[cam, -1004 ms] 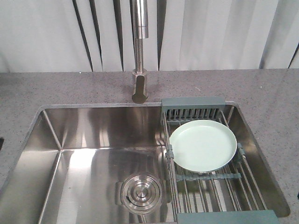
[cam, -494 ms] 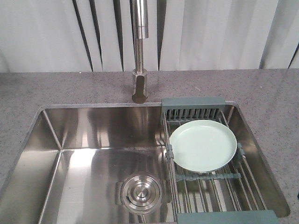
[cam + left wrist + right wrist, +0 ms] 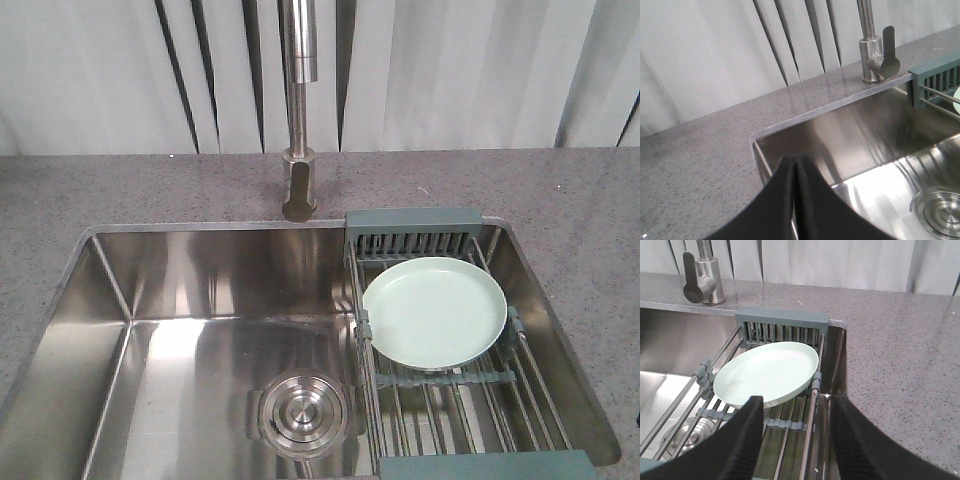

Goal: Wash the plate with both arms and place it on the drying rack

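- Front view: the plate point(image 3: 434, 311) lies flat on the drying rack point(image 3: 455, 385), toward the rack's back end, just in front of the grey-blue end piece. The rack spans the right part of the sink point(image 3: 200, 290); the drain point(image 3: 303, 413) sits near the basin's front edge, left of the rack. The faucet point(image 3: 298, 110) rises from the countertop point(image 3: 120, 190) behind the sink's back edge. Neither arm shows here.
- Left wrist view: the left gripper point(image 3: 795, 172) has its two black fingers pressed together, nothing between them, held level in front of the sink, short of the back-left corner. Basin ahead of it is bare steel, lots of room to swing right. Only a sliver of the plate shows at the right edge.
- Right wrist view: the right gripper point(image 3: 792, 412) is about half open, empty, held back well short of the plate.
- My read: whether this is the opening pickup or the finish I cannot tell from here. If it is the pickup, the right arm should come in low, slide one finger under the raised rim between rods, and pinch gently, since a glossy plate will slip.
- Room: the sink wall and counter edge crowd the plate's right side, so lift straight up before carrying it left over the open basin, keeping clear of the faucet.
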